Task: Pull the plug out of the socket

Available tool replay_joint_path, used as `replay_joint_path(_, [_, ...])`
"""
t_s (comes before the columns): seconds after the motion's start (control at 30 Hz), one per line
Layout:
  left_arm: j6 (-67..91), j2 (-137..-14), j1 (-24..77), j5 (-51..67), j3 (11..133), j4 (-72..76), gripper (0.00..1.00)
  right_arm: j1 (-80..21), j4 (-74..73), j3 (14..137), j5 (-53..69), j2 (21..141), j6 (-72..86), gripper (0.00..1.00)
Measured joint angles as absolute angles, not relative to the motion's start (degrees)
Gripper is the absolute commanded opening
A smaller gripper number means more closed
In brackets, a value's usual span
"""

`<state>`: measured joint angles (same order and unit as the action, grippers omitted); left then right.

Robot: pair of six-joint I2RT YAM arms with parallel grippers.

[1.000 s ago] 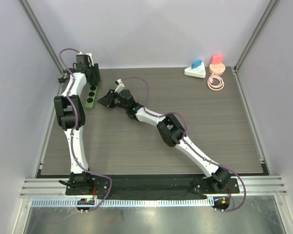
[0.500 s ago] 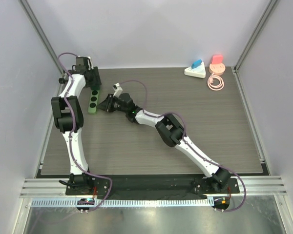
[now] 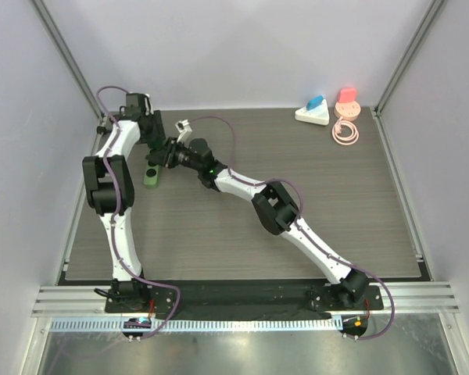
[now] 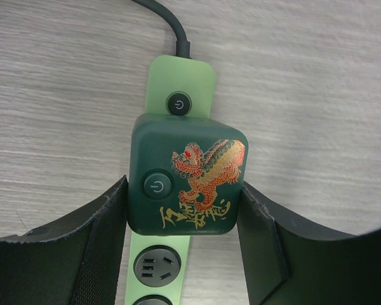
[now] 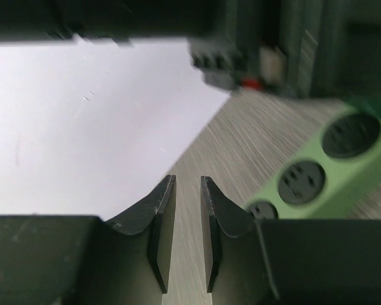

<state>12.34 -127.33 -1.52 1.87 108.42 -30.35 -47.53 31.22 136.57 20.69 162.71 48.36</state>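
A dark green plug (image 4: pixel 187 181) with a red and gold dragon sits in a light green power strip (image 4: pixel 180 79), next to its power button. My left gripper (image 4: pixel 183 210) is shut on the plug, one finger against each side. In the top view the left gripper (image 3: pixel 149 130) is at the far left over the strip (image 3: pixel 151 175). My right gripper (image 3: pixel 161 154) reaches just beside the strip's middle. In the right wrist view its jaws (image 5: pixel 188 184) are almost together with nothing between them, and the strip (image 5: pixel 333 168) lies just to their right.
The strip's black cord (image 4: pixel 170 24) runs off toward the back wall. At the back right stand a white wedge with a blue block (image 3: pixel 313 112), a pink block on a disc (image 3: pixel 346 100) and a coiled pink cable (image 3: pixel 345 131). The left wall is close.
My right gripper has risen a little beside the power strip. The left gripper stays over the plug, and the strip's near end has shifted slightly.
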Motion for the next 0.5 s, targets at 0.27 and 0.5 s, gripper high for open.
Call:
replay_joint_path(0.27, [10.20, -126.80, 0.38, 0.69, 108.29, -32.08, 0.00, -47.64, 30.52, 144.09, 19.18, 168.20, 49.50, 0.30])
replay_joint_path(0.5, [8.71, -126.80, 0.38, 1.69, 108.47, -32.62, 0.00, -47.86, 29.12, 146.30, 18.15, 173.01, 50.83, 0.30])
